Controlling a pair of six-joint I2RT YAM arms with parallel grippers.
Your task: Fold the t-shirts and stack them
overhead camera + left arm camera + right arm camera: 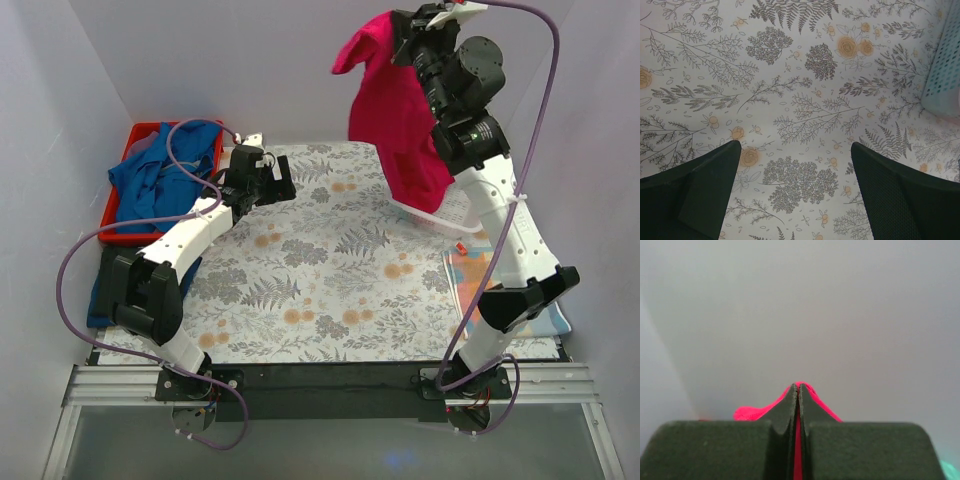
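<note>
A crimson-pink t-shirt (395, 115) hangs in the air at the back right, held up by my raised right gripper (402, 30). In the right wrist view the gripper (799, 386) is shut, with pink fabric (755, 413) pinched between the jaws. The shirt's lower end hangs over a pale mesh basket (445, 217). My left gripper (275, 182) is open and empty above the floral cloth at the back left; it also shows in the left wrist view (795, 145). A crumpled blue t-shirt (160, 178) lies in a red bin (120, 235). A bit of a teal shirt shows in the right wrist view; no black shirt shows.
The table is covered by a floral cloth (330, 270). A dark blue cloth (102, 288) lies at the left edge below the bin. A spotted patchwork cloth (468, 285) lies at the right under the right arm. The basket corner (946, 65) shows in the left wrist view.
</note>
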